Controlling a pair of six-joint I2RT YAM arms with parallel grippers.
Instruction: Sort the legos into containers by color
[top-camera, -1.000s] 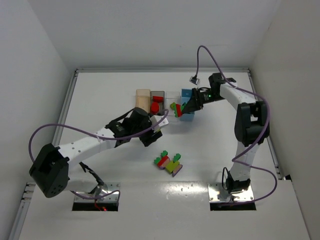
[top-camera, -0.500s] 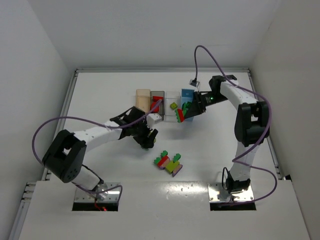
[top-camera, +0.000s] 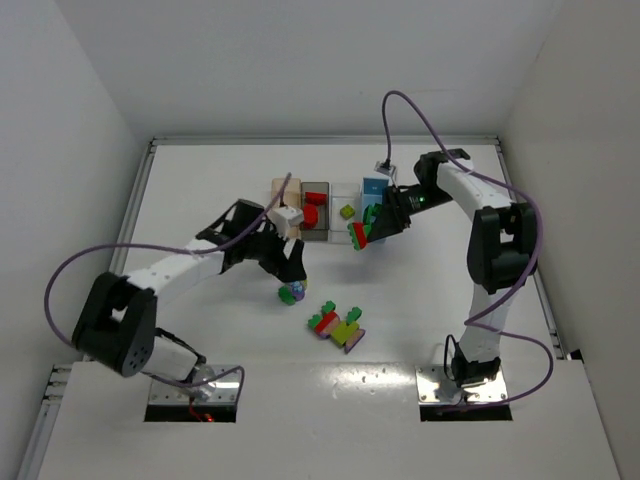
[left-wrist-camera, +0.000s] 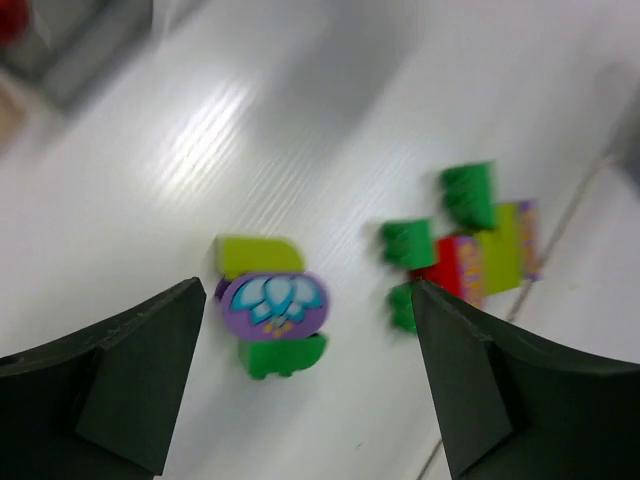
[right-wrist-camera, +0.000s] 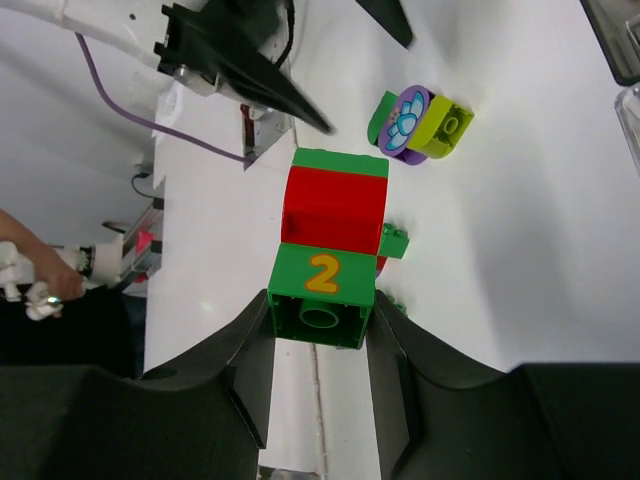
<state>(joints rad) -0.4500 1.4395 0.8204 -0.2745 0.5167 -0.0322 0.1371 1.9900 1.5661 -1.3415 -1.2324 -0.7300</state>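
Note:
A small lego cluster of lime, purple and green (top-camera: 291, 292) (left-wrist-camera: 270, 305) lies on the table. My left gripper (top-camera: 292, 270) (left-wrist-camera: 308, 290) hangs open just above it, with one finger on each side and neither touching. My right gripper (top-camera: 372, 226) (right-wrist-camera: 320, 320) is shut on a green-red-green stack (top-camera: 360, 230) (right-wrist-camera: 325, 245) marked with a yellow "2". It holds the stack in the air in front of the containers. A bigger multicoloured cluster (top-camera: 338, 325) (left-wrist-camera: 470, 250) lies on the table near the arms.
Four containers stand in a row at the back: tan (top-camera: 285, 190), dark grey (top-camera: 318, 236) with red bricks (top-camera: 311, 213) inside, clear (top-camera: 336, 190) with a lime brick (top-camera: 347, 211), and light blue (top-camera: 374, 186). White walls close in the table.
My left gripper has opened and let the small lime, purple and green cluster onto the table, and still hangs just above it. The right gripper has shifted slightly, still holding its stack.

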